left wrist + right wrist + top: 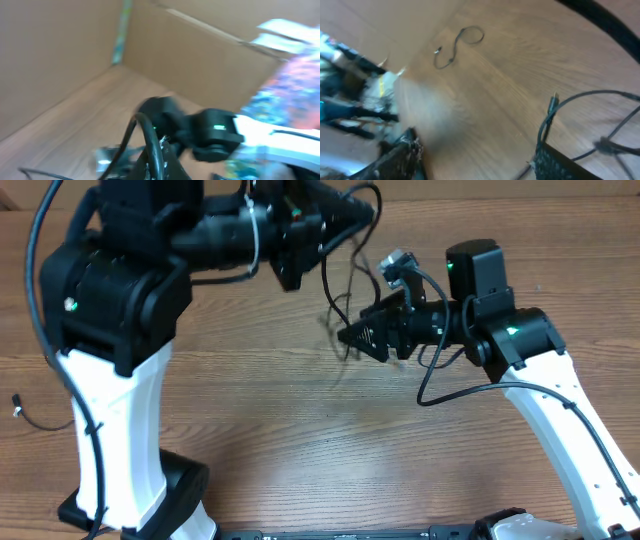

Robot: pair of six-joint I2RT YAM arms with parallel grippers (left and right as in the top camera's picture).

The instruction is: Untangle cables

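Left claw [362, 212] is clenched on the cables [330, 285]. Thin black strands hang from its tip, their long axis running from the far side of the worktop [300, 440] toward the near side. The lower ends are just beside the right claw [347, 336].

Right claw is released, fingers [402, 155] wide apart, pointing left at the strands. A plug-tipped strand [551, 120] stands beside its other finger, tip up.

A stray cable [459, 42] lies curled flat, well apart toward the left edge. Left wrist view is blurred.
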